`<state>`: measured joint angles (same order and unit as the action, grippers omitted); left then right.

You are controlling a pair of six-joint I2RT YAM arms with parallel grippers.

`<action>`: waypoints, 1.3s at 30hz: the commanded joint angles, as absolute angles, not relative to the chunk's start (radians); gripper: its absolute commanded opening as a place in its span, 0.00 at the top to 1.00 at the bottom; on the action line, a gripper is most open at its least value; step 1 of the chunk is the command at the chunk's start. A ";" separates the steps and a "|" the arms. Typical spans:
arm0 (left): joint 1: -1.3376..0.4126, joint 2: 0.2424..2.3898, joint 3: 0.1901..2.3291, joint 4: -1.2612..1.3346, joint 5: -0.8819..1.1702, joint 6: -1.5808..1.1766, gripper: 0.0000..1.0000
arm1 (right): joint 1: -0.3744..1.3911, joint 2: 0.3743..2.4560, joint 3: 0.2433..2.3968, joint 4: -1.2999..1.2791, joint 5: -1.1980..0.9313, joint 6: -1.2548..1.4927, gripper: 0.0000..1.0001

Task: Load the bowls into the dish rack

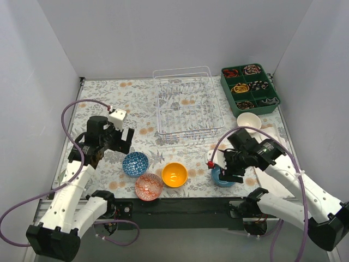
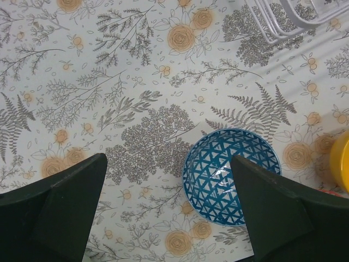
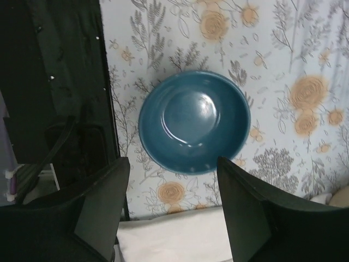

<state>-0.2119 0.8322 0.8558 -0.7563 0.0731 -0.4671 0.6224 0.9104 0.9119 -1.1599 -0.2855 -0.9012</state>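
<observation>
The white wire dish rack (image 1: 182, 103) stands empty at the back centre; its corner shows in the left wrist view (image 2: 294, 22). A blue-patterned bowl (image 1: 135, 164), a red-and-white bowl (image 1: 149, 186) and an orange-yellow bowl (image 1: 174, 174) sit near the front edge. A cream bowl (image 1: 248, 120) sits right of the rack. My left gripper (image 1: 125, 143) is open and empty above the table, with the blue-patterned bowl (image 2: 232, 176) below its right finger. My right gripper (image 1: 230, 172) is open above the plain blue bowl (image 1: 220, 177), which lies upright just beyond its fingertips (image 3: 193, 123). Only the edge of a mint bowl is in view.
A dark green compartmented tray (image 1: 250, 89) of small items stands at the back right. A white cloth (image 1: 272, 136) lies along the right side and under my right gripper (image 3: 174, 234). The table's dark front edge (image 3: 65, 82) is close to the plain blue bowl.
</observation>
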 commanded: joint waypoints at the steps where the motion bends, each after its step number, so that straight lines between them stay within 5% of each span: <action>1: -0.207 0.937 0.953 -0.740 0.056 -0.570 0.02 | 0.840 0.928 0.864 -1.036 -0.162 -0.702 0.27; 8: -0.178 0.900 0.937 -0.675 -0.158 -0.586 0.02 | 0.851 0.988 0.888 -0.884 -0.069 -0.428 0.27; 24: -0.104 0.913 0.930 -0.559 -0.293 -0.399 0.02 | 0.883 1.196 1.016 -0.885 0.063 -0.268 0.33; 39: -0.104 1.040 0.893 -0.420 -0.331 -0.275 0.02 | 0.962 1.034 0.730 -0.901 0.017 -0.364 0.33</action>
